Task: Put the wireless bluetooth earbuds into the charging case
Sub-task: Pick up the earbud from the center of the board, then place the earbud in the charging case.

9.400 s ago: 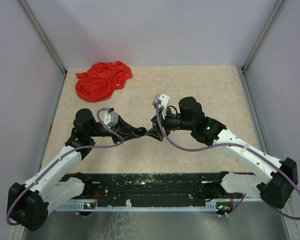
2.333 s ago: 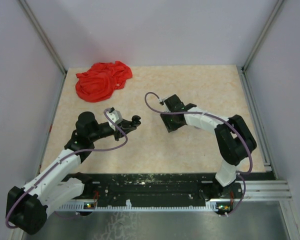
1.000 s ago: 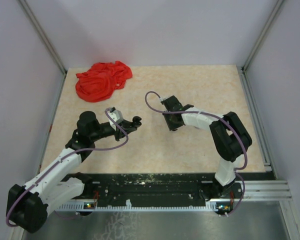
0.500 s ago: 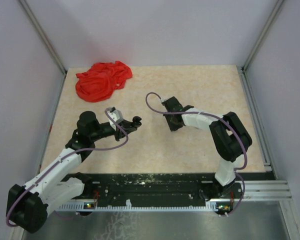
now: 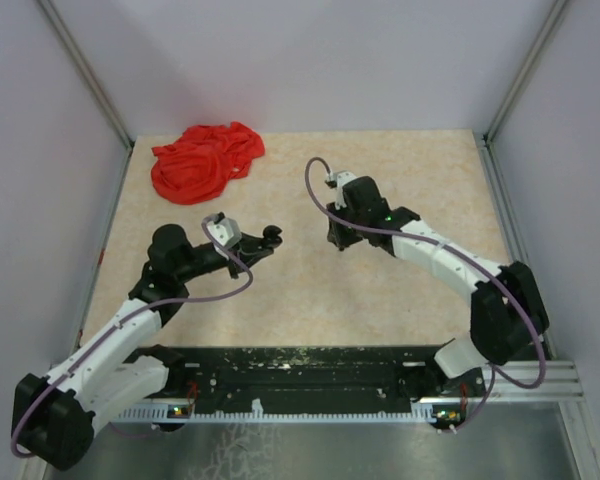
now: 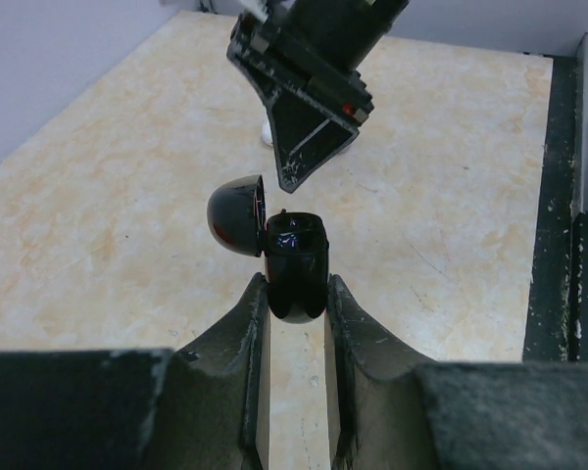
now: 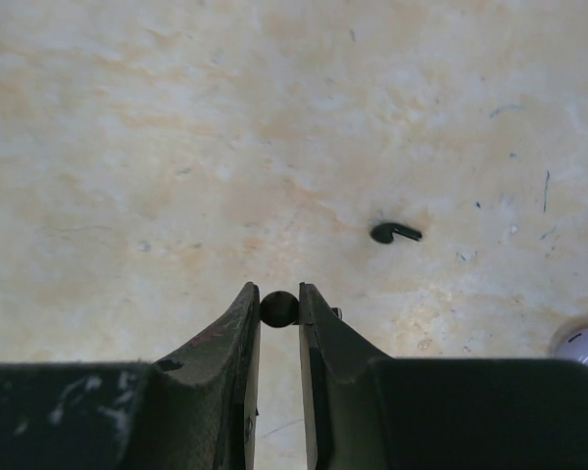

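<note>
While the left gripper (image 6: 296, 284) clamps the one charging case (image 6: 296, 257), lid open, the right gripper (image 7: 277, 294) pinches one earbud (image 7: 278, 309) over the table (image 7: 127, 117). A second earbud (image 7: 395, 233) lies beyond, plus a lavender thing (image 7: 583, 348), perhaps a third. The right arm (image 5: 450, 262) has swung its elbow outward. Both buds are tiny and glossy black.

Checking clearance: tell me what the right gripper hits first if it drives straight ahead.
Probably bare table; the right gripper, shut on a black earbud, points down at it. A loose earbud lies aside.
</note>
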Controlling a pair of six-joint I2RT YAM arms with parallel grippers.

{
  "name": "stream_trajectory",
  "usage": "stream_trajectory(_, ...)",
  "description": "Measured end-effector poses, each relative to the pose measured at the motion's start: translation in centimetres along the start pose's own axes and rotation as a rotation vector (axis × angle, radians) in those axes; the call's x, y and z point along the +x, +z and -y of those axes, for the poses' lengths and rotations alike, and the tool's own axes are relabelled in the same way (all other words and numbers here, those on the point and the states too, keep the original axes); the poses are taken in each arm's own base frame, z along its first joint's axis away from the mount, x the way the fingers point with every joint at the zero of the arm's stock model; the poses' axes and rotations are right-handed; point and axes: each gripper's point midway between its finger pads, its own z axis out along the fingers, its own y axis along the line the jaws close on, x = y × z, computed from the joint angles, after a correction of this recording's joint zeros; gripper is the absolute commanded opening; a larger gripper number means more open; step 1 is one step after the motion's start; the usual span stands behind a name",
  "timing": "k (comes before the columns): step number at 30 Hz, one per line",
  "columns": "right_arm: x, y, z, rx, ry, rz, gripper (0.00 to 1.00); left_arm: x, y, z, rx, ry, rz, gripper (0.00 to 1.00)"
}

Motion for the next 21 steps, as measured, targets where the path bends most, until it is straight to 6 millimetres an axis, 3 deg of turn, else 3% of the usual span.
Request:
stream_trajectory(12, -7.9, -9.0, -7.8, -0.384, 0.088, 0.324, 0.14, -0.8, -0.8, -0.7, -0.096, 0.017, 0.1, 0.01)
stream_trajectory(21, -10.9, -14.6, -15.2, -0.705, 0.14, 0.465, 0.14, -1.8, -1.7, -0.7, -0.149, 0.031, 0.207, 0.01)
